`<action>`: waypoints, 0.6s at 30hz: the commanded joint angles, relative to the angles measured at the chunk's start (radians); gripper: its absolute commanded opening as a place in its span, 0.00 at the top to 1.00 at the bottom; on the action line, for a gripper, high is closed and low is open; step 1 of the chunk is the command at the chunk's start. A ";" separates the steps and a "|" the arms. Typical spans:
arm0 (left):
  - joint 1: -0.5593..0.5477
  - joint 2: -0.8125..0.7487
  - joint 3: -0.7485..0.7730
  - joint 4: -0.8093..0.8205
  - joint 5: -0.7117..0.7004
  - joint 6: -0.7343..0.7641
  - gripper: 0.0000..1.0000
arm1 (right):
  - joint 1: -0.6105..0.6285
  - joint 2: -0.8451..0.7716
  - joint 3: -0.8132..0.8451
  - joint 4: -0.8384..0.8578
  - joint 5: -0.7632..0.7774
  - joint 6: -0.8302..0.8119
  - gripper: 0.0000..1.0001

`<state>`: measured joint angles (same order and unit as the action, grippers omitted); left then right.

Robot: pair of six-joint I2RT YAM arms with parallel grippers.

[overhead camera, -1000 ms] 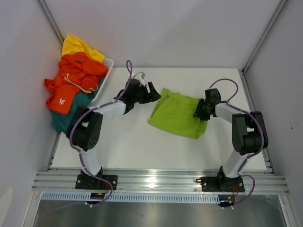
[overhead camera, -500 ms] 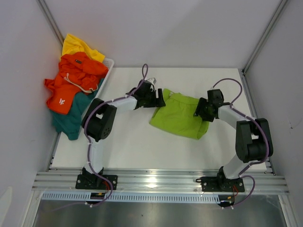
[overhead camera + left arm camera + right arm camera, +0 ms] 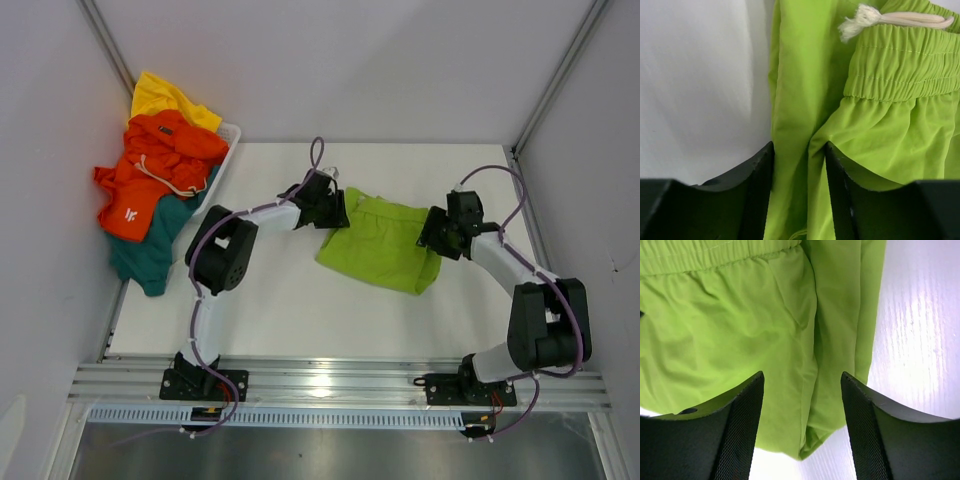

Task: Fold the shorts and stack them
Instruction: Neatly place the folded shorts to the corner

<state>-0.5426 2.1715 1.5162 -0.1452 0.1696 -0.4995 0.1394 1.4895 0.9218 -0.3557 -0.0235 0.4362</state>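
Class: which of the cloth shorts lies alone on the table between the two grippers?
The lime green cloth shorts; the yellow shorts, orange shorts and teal shorts are heaped at the white mesh basket.

My left arm has straightened out to the right, carrying my left gripper (image 3: 335, 208) up to the lime green shorts (image 3: 380, 248), its fingers now astride a fold at their left edge. My right gripper (image 3: 432, 232) has shifted slightly rightward and spread wider, and that arm's elbow has swung outward
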 commanded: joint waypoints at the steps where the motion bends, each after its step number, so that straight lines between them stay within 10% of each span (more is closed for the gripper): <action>1: -0.034 0.017 0.009 -0.021 -0.019 -0.043 0.53 | -0.009 -0.090 -0.014 -0.029 0.023 0.004 0.35; 11: -0.195 -0.075 -0.241 0.240 -0.142 -0.224 1.00 | -0.047 -0.277 -0.060 -0.078 0.091 0.050 0.34; 18: -0.322 -0.038 -0.142 0.237 -0.198 -0.243 1.00 | -0.092 -0.354 -0.028 -0.147 0.079 0.036 0.34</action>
<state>-0.8169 2.1136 1.3235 0.0906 0.0196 -0.7113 0.0643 1.1675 0.8646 -0.4561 0.0452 0.4740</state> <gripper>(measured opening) 0.011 0.659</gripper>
